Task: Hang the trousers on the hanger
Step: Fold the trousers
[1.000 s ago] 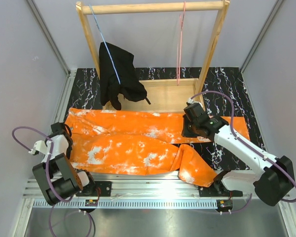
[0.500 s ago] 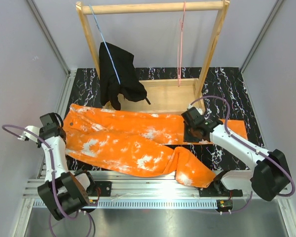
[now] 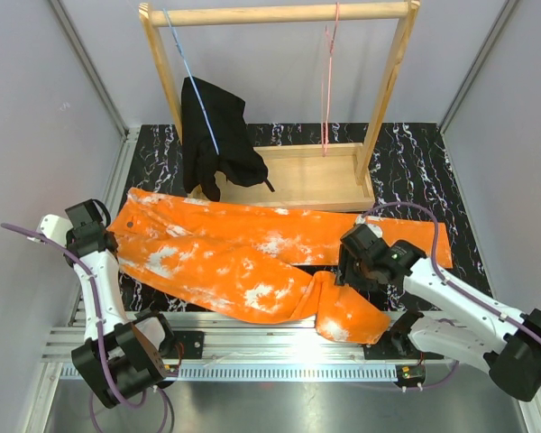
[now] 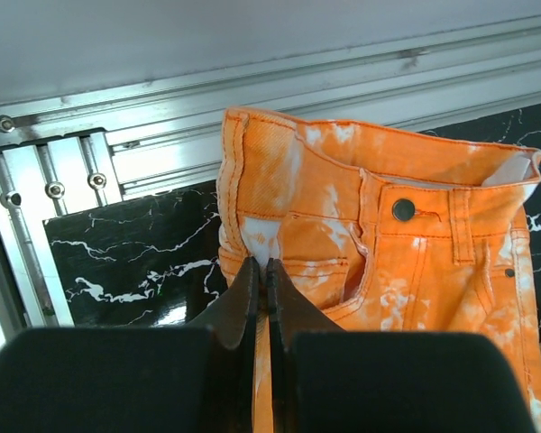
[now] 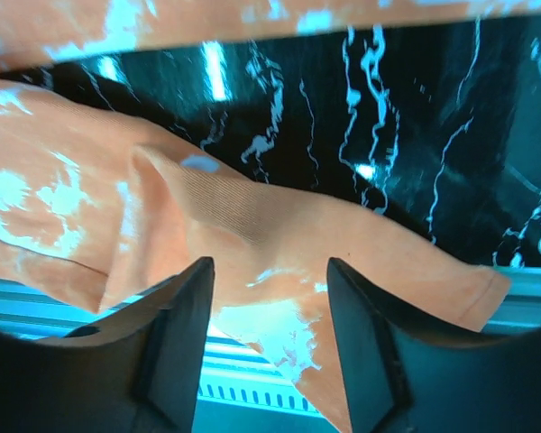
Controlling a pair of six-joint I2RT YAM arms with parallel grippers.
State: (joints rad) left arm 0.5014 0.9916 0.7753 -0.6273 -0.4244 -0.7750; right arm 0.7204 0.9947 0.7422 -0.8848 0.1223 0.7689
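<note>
The orange trousers [image 3: 243,257] with white blotches lie spread across the black marbled table [image 3: 415,153], waist to the left, one leg folded over the front edge. My left gripper [image 3: 104,236] is shut on the waistband edge, seen in the left wrist view [image 4: 263,271] beside the trousers' button [image 4: 403,210]. My right gripper [image 3: 344,272] is open above the folded leg [image 5: 279,234], holding nothing. The pink hanger [image 3: 328,86] hangs from the wooden rail [image 3: 279,13] at the back right.
A black garment [image 3: 215,144] hangs on a light-blue hanger [image 3: 191,77] at the rail's left. The wooden rack base [image 3: 307,180] sits behind the trousers. A metal rail [image 3: 279,347] runs along the front edge. Grey walls stand on both sides.
My left gripper has pulled the waist further left and back. My right gripper has moved forward from the far leg to above the folded leg at the front edge.
</note>
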